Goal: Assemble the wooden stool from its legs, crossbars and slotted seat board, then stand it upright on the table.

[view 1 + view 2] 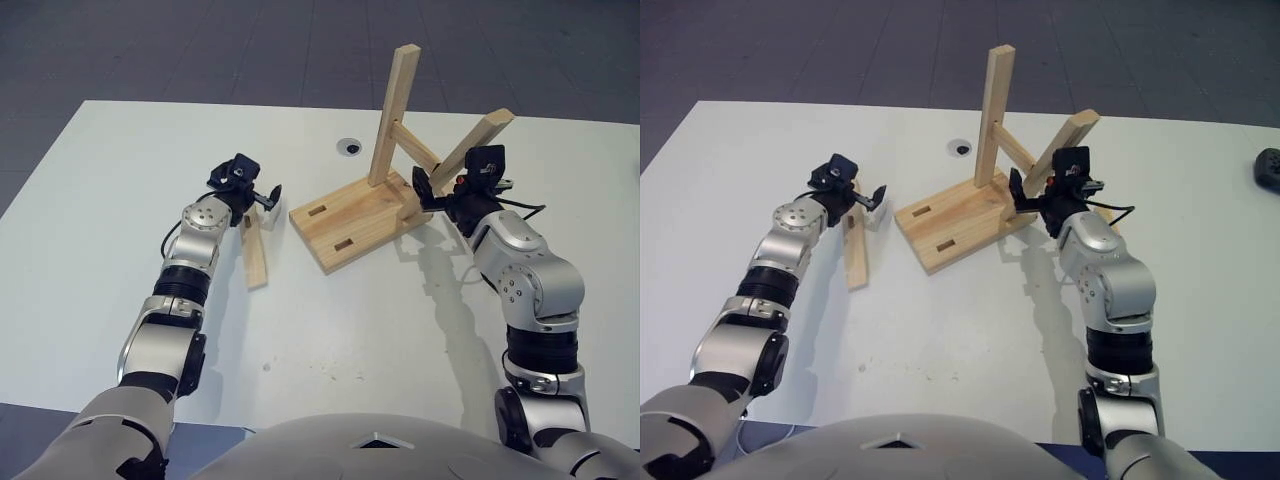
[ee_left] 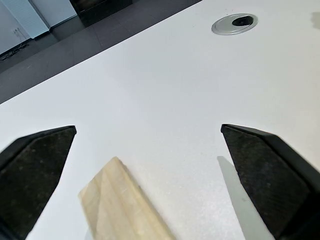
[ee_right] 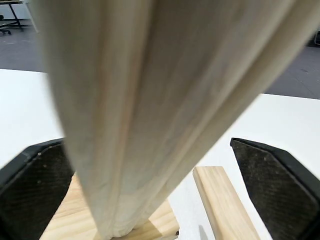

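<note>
The slotted seat board [image 1: 352,222] lies flat on the white table [image 1: 120,180]. Two legs stand in its far side: one upright [image 1: 394,115], one leaning right [image 1: 472,145], with a crossbar [image 1: 417,147] between them. My right gripper [image 1: 437,193] is open around the base of the leaning leg [image 3: 150,100], its pads [image 3: 30,190] apart on either side. A loose leg [image 1: 255,252] lies on the table left of the board. My left gripper [image 1: 262,196] hovers open just above its far end [image 2: 117,205].
A round cable hole [image 1: 349,147] sits in the table behind the board. Another loose wooden piece [image 3: 220,205] lies beside the board under my right arm. A dark object [image 1: 1268,168] rests at the right edge of the table.
</note>
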Controlling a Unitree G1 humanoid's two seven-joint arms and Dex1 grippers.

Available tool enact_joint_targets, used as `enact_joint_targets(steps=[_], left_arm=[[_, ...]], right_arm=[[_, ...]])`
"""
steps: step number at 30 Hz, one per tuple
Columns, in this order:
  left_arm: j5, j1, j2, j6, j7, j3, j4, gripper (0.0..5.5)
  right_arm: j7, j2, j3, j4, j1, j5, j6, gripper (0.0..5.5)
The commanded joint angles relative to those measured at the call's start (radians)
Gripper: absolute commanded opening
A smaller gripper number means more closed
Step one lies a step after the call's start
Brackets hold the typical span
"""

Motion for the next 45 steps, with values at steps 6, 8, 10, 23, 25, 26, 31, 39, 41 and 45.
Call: enact_joint_targets(steps=[6,8,10,23,25,26,31,39,41,45], left_arm=[[0.014,0.019,-0.019,0.022,-0.034,-0.026,-0.070,5.40],[0.015,0.025,-0.025,0.028,-0.037,-0.032,-0.084,5.40],[0.018,0.037,-0.026,0.031,-0.037,-0.037,-0.100,5.40],[0.109,0.151,0.011,0.015,-0.085,-0.145,-0.182,5.40],[0.112,0.170,0.013,0.021,-0.087,-0.147,-0.213,5.40],[0.112,0.178,0.013,0.027,-0.087,-0.147,-0.226,5.40],[0.121,0.205,0.011,0.047,-0.091,-0.157,-0.295,5.40],[0.122,0.300,0.028,0.134,-0.130,-0.179,-0.573,5.40],[0.121,0.330,0.035,0.165,-0.137,-0.182,-0.647,5.40],[0.114,0.383,0.031,0.225,-0.135,-0.181,-0.742,5.40]], right_arm=[[0.455,-0.152,0.121,0.409,-0.218,-0.153,-0.390,5.39],[0.426,-0.156,0.119,0.508,-0.267,-0.225,-0.494,5.39],[0.391,-0.144,0.106,0.557,-0.297,-0.269,-0.578,5.39],[0.525,-0.194,0.013,0.105,0.084,-0.070,-0.227,5.39],[0.508,-0.189,0.000,0.054,0.133,-0.062,-0.185,5.39],[0.498,-0.187,-0.003,0.038,0.150,-0.062,-0.170,5.39],[0.416,-0.184,-0.025,-0.004,0.204,-0.098,-0.106,5.39],[0.263,-0.176,0.003,0.051,0.184,-0.275,-0.128,5.39],[0.253,-0.161,0.003,0.041,0.185,-0.278,-0.126,5.39],[0.240,-0.137,0.007,0.018,0.204,-0.286,-0.131,5.39]])
